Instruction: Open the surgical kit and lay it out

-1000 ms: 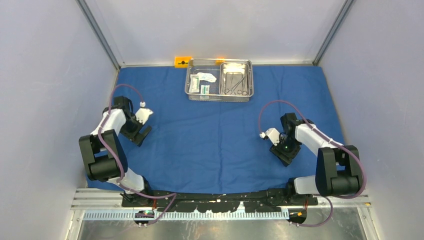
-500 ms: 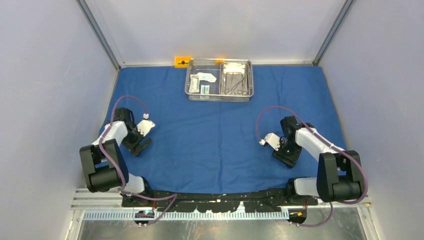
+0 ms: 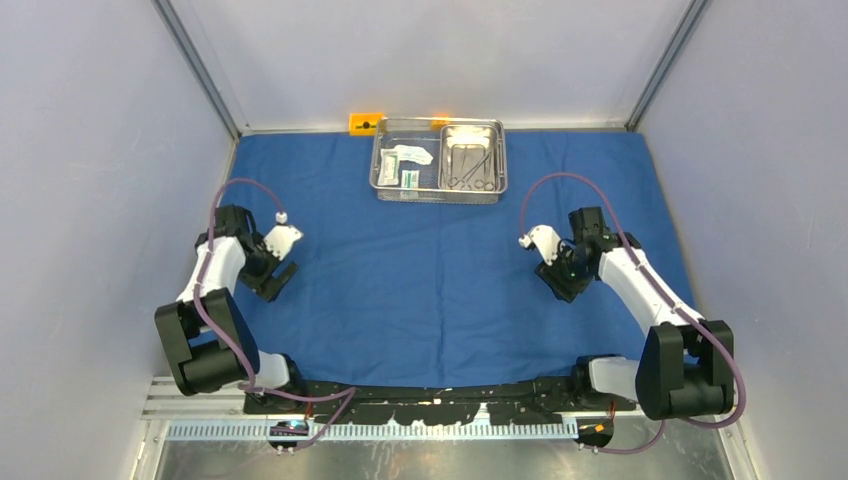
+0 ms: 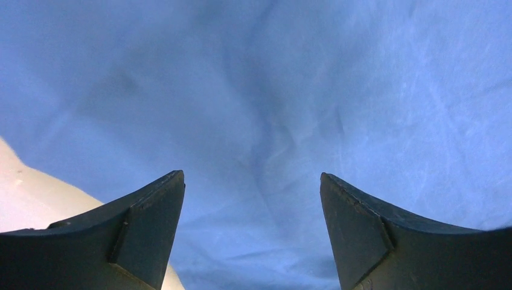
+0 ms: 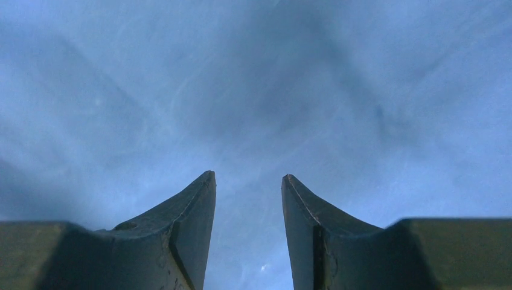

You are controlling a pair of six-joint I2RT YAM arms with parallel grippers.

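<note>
- The wrap (image 3: 430, 300) is being shown spread flat over the table, faintly creased, with both arms resting over it.
- The basket (image 3: 437, 197) is being kept at the middle of the wrap's far edge, close to the back wall.
- The tray (image 3: 470, 128) is being held inside the right part of the basket.
- The scissors and forceps (image 3: 470, 180) are being carried in the tray, lying along its length; they are too small to be told apart.
- The packets (image 3: 408, 165) are being held in the left part of the basket, beside the tray.
- An orange block (image 3: 365, 122) is being seen just beyond the basket's far left corner.
- The left gripper (image 3: 280, 280) is being held low over the left side of the wrap, well apart from the basket.
- In the left wrist view, the left gripper (image 4: 250, 176) is being shown with its jaws spread wide, and only blue cloth is being seen between them.
- A pale patch (image 4: 24, 193) is being shown at that view's lower left; what it is cannot be told.
- The right gripper (image 3: 560, 288) is being held low over the right side of the wrap, also well apart from the basket.
- In the right wrist view, the right gripper (image 5: 247, 176) is being shown with a narrow gap between its jaws, parted and gripping nothing, with cloth below.
</note>
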